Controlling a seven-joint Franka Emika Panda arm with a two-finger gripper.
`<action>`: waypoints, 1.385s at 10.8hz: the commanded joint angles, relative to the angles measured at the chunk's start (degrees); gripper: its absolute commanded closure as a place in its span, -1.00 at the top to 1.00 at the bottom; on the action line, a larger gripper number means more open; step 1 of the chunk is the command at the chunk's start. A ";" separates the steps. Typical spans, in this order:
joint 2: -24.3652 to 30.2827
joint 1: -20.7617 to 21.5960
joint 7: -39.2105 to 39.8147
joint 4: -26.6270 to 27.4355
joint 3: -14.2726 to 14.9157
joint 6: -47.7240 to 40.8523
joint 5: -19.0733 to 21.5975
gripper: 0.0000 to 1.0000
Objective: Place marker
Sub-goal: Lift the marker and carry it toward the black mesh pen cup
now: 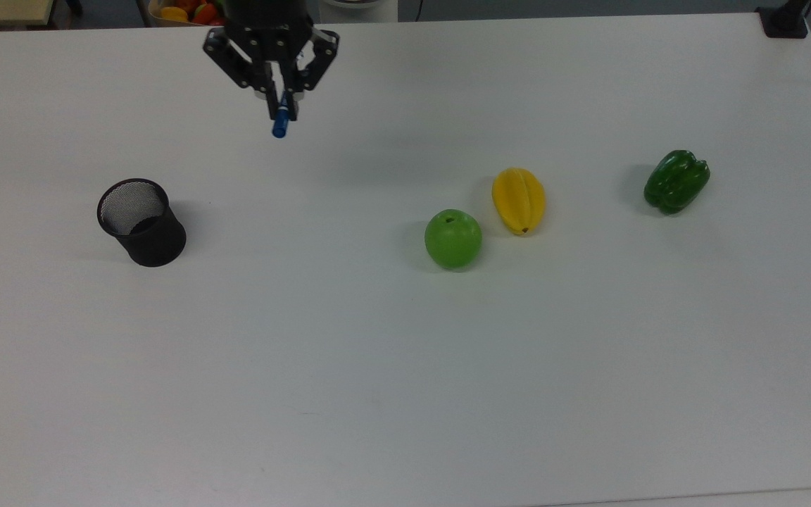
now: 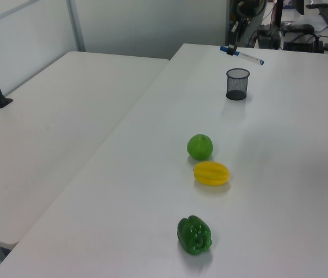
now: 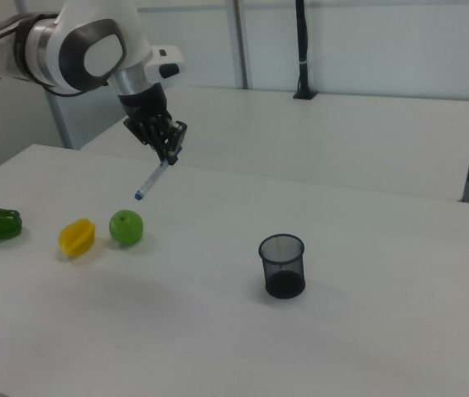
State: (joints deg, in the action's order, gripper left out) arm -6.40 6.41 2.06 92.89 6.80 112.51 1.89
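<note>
From the top view, the gripper point(image 1: 280, 98) pinches the marker point(image 1: 280, 125) near the table's point(image 1: 405, 352) far edge, blue cap poking toward us, well apart from the black mesh cup point(image 1: 141, 222). The left view shows the marker point(image 2: 242, 55) nearly level, high above the cup point(image 2: 237, 84). The right view catches what those miss, the white arm point(image 3: 93, 50) itself, and also shows the marker point(image 3: 151, 182) slanting down, the green apple point(image 3: 126, 227) below.
</note>
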 commanded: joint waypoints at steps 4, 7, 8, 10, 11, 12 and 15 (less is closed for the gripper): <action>-0.37 -1.48 11.11 0.71 8.13 10.34 9.36 -1.00; -0.99 -6.04 19.43 4.74 8.58 19.14 17.85 -1.00; -1.42 -7.63 23.82 5.36 8.84 19.94 21.63 -1.00; -3.35 -9.48 29.82 7.55 8.93 24.84 25.70 -1.00; -4.67 -9.92 31.41 7.91 8.93 27.13 26.49 -1.00; -6.42 -10.45 32.38 7.83 8.93 28.98 27.89 -1.00; -9.51 -11.51 40.35 9.23 8.84 37.40 37.09 -1.00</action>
State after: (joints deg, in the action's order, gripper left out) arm -14.82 -4.78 35.30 100.43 15.62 143.97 31.66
